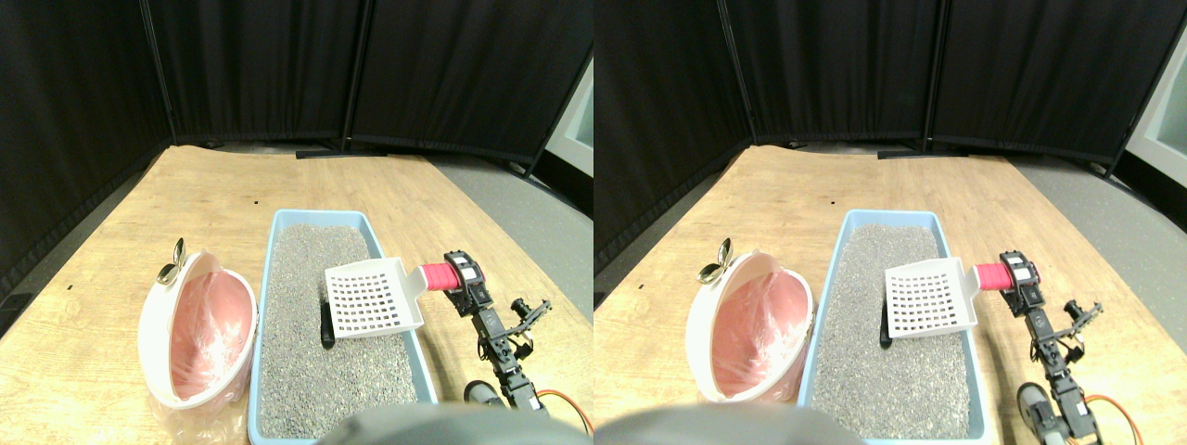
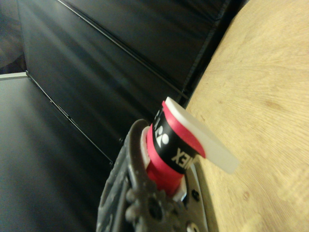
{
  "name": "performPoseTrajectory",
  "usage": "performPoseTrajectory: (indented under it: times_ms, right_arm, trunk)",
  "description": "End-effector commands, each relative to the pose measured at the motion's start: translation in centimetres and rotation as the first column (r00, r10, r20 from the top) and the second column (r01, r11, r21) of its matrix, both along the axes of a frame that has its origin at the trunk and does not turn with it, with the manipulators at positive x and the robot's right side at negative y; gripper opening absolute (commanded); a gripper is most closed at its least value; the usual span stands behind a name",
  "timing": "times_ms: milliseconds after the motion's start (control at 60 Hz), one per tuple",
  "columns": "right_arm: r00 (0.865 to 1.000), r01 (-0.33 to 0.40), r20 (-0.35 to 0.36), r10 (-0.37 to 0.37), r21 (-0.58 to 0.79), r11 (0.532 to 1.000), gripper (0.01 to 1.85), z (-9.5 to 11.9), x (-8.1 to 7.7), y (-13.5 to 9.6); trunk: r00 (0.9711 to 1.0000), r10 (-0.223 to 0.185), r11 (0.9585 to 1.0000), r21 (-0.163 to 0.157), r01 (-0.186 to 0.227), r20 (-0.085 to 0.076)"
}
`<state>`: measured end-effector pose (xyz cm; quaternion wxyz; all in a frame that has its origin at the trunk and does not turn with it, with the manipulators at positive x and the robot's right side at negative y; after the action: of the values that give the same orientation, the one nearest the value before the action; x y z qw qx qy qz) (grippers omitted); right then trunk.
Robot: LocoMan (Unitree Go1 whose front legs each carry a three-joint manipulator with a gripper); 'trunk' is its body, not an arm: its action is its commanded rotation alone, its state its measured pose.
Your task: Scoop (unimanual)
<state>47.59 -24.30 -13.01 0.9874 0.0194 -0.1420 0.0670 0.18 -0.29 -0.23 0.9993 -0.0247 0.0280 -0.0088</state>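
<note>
A white slotted scoop (image 1: 371, 297) hangs over the right side of a blue litter tray (image 1: 268, 278) filled with grey litter (image 1: 306, 380). Its red-wrapped handle (image 1: 434, 276) points right, and my right gripper (image 1: 454, 276) is shut on it just outside the tray's right wall. A dark lump (image 1: 326, 326) lies in the litter beside the scoop's left edge. In the wrist view the red and black handle (image 2: 169, 154) sits in the dark jaw frame, with the scoop's white neck (image 2: 212, 145) beyond it over the wooden floor.
A white bin (image 1: 153, 324) with a pink liner stands left of the tray, with a shiny metal piece (image 1: 172, 264) at its far rim. Wooden flooring (image 1: 232, 185) extends to black curtains (image 1: 260, 65) at the back. Grey floor (image 1: 538, 222) lies to the right.
</note>
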Motion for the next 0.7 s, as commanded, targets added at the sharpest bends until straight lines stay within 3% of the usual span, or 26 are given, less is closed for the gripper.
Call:
performPoseTrajectory:
  times_ms: [17,317,400,450,667,700]
  right_arm:
    - [0.994,-0.045,0.099,0.047,-0.018,0.999,0.12,2.4,0.1,0.5]
    - [0.990,-0.097,0.088,0.114,-0.173,0.980,0.12,5.5,1.6,1.4]
    - [0.993,-0.080,0.066,0.097,-0.221,0.972,0.12,6.1,1.9,1.7]
    - [0.988,-0.123,0.053,0.142,-0.276,0.953,0.12,6.3,2.2,1.7]
    - [0.985,-0.150,0.030,0.171,-0.343,0.927,0.12,6.6,3.3,1.8]
    - [0.983,-0.161,0.022,0.180,-0.353,0.922,0.19,6.7,3.4,1.7]
  trunk:
    - [0.9998,0.019,0.9995,-0.026,-0.019,0.008]
    - [0.9981,0.060,0.9952,-0.077,-0.061,-0.009]
    - [0.9968,0.077,0.9924,-0.094,-0.079,-0.018]
    - [0.9961,0.086,0.9908,-0.103,-0.088,-0.022]
    - [0.9922,0.116,0.9830,-0.138,-0.121,-0.045]
    - [0.9916,0.120,0.9815,-0.144,-0.126,-0.049]
